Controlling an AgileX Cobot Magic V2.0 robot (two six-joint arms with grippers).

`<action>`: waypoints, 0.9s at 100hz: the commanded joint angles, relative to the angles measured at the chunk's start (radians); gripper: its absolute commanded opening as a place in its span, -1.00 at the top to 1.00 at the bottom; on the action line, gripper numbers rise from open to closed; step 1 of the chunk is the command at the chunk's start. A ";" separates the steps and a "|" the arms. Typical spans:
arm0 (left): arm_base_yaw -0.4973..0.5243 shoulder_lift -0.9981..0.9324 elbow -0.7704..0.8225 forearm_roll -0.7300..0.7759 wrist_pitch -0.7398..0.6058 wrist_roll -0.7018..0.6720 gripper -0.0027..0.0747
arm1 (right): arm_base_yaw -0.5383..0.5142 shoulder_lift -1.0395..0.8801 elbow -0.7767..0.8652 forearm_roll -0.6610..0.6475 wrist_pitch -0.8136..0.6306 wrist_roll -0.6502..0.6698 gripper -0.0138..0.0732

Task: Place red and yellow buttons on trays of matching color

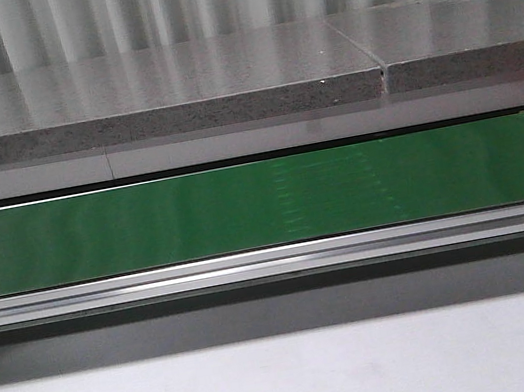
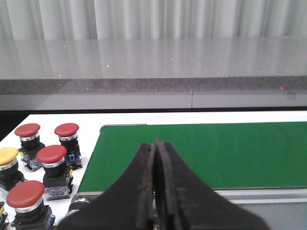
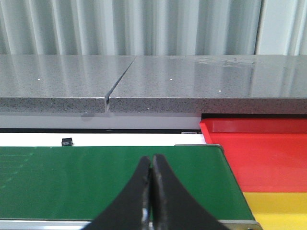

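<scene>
Both claws, the left gripper point(image 2: 157, 143) and right gripper point(image 3: 151, 160), are pinched together holding nothing, near the green belt point(image 1: 263, 204), with round-topped red buttons point(image 2: 52, 154) and one yellow button point(image 2: 8, 155) standing beside it, and the red tray point(image 3: 261, 158) and yellow tray point(image 3: 278, 211) at its other end

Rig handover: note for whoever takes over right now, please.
Left tool: shut, empty, over the green conveyor belt.
Right tool: shut, empty, over the same belt.
Buttons: four red buttons and one yellow button stand on the white table beside the belt's end, in the left wrist view.
Trays: red tray and yellow tray lie at the belt's other end, both showing empty.
Done: nothing placed.
Left: all buttons in view.
</scene>
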 commanded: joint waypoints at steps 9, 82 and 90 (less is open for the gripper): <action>-0.006 0.136 -0.176 0.019 0.055 -0.002 0.98 | -0.001 -0.016 -0.005 -0.002 -0.082 -0.010 0.84; 0.005 0.695 -0.526 0.047 0.258 -0.002 0.95 | -0.001 -0.016 -0.005 -0.002 -0.082 -0.010 0.84; 0.017 0.715 -0.554 0.045 0.294 -0.002 0.73 | -0.001 -0.016 -0.005 -0.002 -0.082 -0.010 0.84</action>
